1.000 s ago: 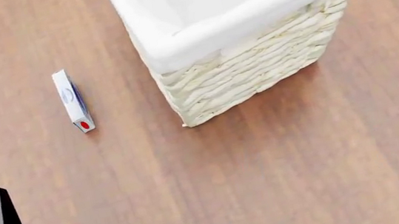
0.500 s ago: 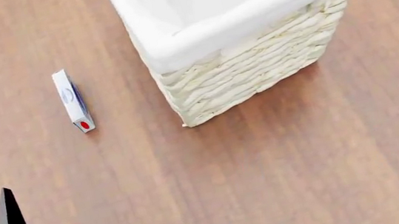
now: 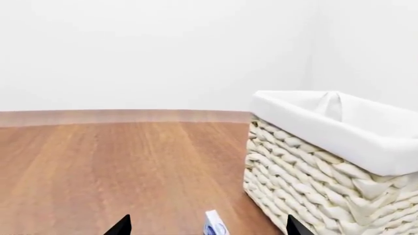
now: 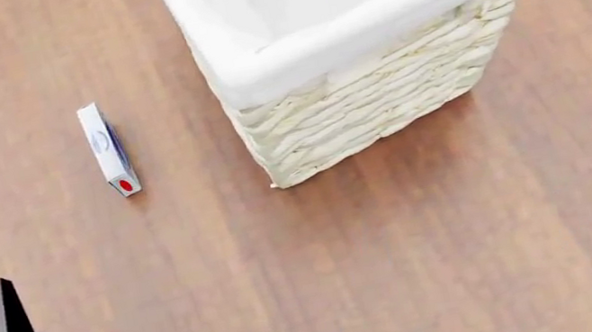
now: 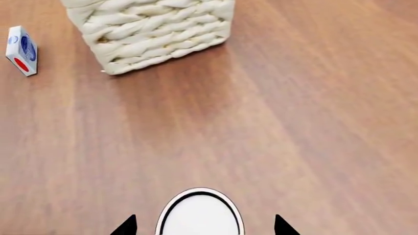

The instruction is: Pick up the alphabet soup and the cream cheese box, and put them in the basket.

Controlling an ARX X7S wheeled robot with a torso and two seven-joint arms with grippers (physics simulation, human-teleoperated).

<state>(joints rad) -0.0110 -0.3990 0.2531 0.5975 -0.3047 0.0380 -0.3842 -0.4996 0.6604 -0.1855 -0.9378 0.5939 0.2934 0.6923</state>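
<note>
**Basket shows only its liner; carton lies to its left**

On the wooden floor [image 4: 437, 269], the basket [image 4: 383, 105] shows only white cloth inside. The cream cheese box [image 4: 107, 150] lies left of it, far beyond the left gripper [image 3: 205, 231], jaws apart. The right gripper [image 5: 202, 227], jaws spread, flanks the alphabet soup [image 5: 199, 214]

Cream cheese box [image 4: 108, 151] left of basket [image 4: 383, 105]
</note>
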